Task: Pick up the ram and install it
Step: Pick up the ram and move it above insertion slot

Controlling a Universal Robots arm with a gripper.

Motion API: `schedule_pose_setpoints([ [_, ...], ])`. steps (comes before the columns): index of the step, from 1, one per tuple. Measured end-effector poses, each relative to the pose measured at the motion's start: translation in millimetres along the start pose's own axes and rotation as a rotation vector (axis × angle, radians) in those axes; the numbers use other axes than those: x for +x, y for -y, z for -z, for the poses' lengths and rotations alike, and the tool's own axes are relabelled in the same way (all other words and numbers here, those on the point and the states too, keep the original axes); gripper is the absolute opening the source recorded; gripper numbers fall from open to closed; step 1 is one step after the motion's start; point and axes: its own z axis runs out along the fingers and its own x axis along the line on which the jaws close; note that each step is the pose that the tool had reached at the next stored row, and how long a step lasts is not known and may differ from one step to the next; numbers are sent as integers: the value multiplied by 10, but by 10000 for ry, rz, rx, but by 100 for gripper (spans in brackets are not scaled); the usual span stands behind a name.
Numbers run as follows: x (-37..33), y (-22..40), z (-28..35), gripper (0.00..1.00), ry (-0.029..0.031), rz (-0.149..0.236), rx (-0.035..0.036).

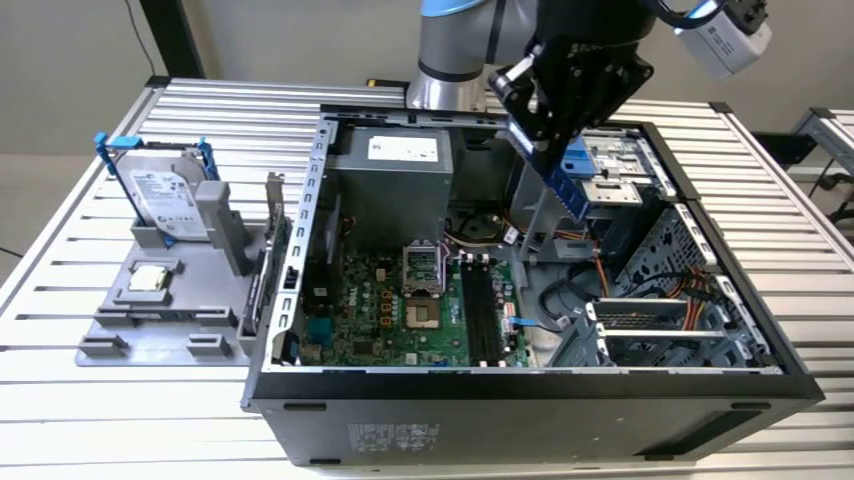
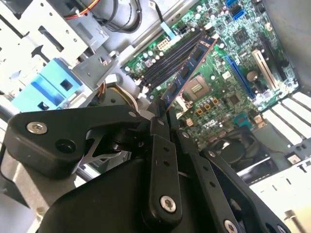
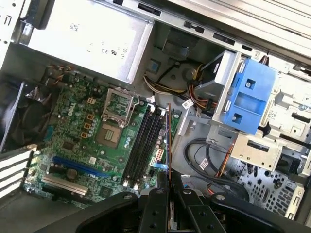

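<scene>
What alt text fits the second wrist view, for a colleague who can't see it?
The black gripper is shut on the middle of a long, thin circuit-board ram stick, held over the green motherboard near its long black slots, not seated. A light-blue plastic bracket sits in the grey metal case.

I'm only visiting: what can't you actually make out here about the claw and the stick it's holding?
1. Second wrist view: the gripped part of the ram is covered by the claw, which is closed on it.
2. First wrist view: the ram is seen edge-on, so its chips are hidden.
3. Exterior view: the end latches of the memory slots are too small to tell whether they are open or closed.
</scene>
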Motion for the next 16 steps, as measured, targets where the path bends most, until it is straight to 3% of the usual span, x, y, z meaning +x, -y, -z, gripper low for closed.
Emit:
schedule_pose_setpoints([
  [7,1,1,0,0,-9,-831,32],
  [16,2,4,0,0,-146,-1780,34],
])
